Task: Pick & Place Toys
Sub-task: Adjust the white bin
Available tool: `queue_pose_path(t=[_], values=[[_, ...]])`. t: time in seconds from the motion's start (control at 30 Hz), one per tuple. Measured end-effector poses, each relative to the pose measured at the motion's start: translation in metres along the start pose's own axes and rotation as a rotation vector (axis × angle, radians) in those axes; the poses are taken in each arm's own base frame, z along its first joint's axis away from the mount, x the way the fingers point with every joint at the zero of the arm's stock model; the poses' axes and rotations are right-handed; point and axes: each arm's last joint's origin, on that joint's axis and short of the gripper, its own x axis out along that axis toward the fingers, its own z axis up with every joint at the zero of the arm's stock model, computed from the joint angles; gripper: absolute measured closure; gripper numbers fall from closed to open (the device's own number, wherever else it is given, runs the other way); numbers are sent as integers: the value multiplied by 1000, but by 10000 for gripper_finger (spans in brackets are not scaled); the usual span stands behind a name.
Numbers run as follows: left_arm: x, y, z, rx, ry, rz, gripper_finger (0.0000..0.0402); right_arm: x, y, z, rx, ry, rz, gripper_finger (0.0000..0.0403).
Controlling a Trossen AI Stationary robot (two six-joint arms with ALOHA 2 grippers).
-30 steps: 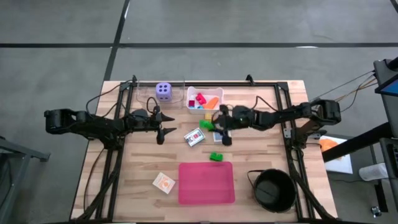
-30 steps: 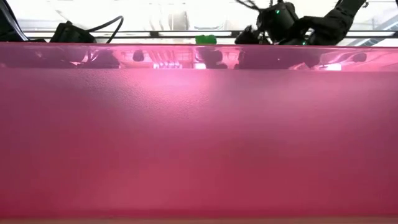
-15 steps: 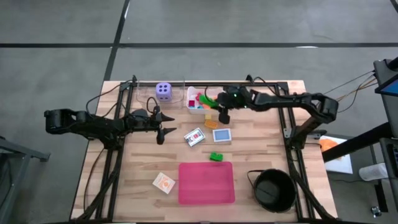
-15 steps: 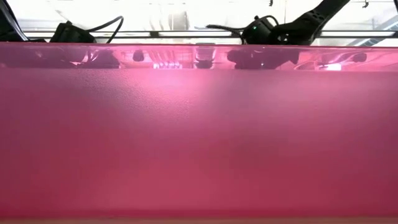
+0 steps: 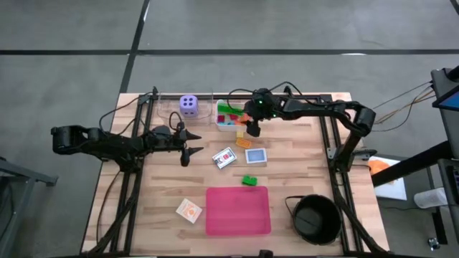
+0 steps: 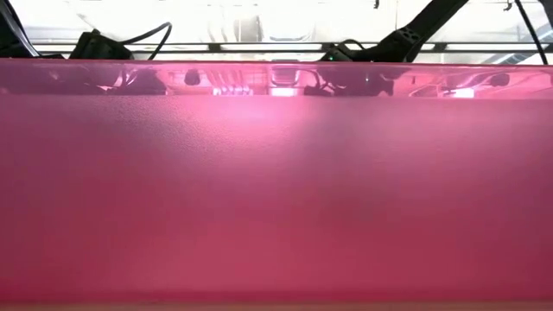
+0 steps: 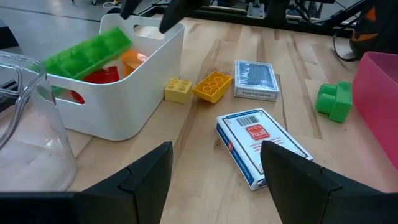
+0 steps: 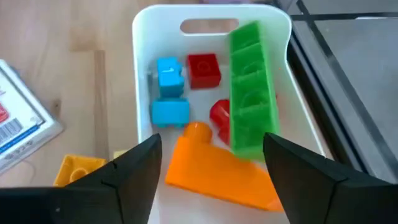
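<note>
The white tub stands at the table's far middle. In it lie teal blocks, red blocks, an orange block and a long green block, which rests on the others along one wall, one end up at the rim. My right gripper hovers open and empty over the tub. My left gripper waits open at the left. On the table lie a yellow block, an orange block, a blue card, a white card, a small green block, an orange card and a purple die.
A pink bin stands at the near middle and fills the low view. A black bowl stands at the near right. A clear container stands left of the tub. Dark frame rails run along both sides.
My right gripper has gone from the table's middle toward the far edge and a little left, over the tub, taking the long green block with it. The block now lies in the tub, free of the fingers.
</note>
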Motion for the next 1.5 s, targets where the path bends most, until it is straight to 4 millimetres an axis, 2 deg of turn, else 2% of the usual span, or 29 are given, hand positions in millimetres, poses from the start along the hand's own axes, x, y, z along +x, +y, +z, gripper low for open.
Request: queue_pose_path(t=[0.27,0.5,0.7,0.87,1.2,1.5], values=[[0,0,0,0,0,0,156,-15,10,17,-38,-54,15,122],[0,0,0,4,1,0,156,-19,41,25,-81,-87,181,122],[0,0,0,4,1,0,156,-7,68,16,-117,8,211,121],[0,0,0,5,1,-1,156,1,81,7,-117,100,196,121],[0,0,0,8,0,-1,156,25,84,-15,-91,240,170,121],[0,0,0,8,0,-1,156,34,85,-25,-93,309,119,121]])
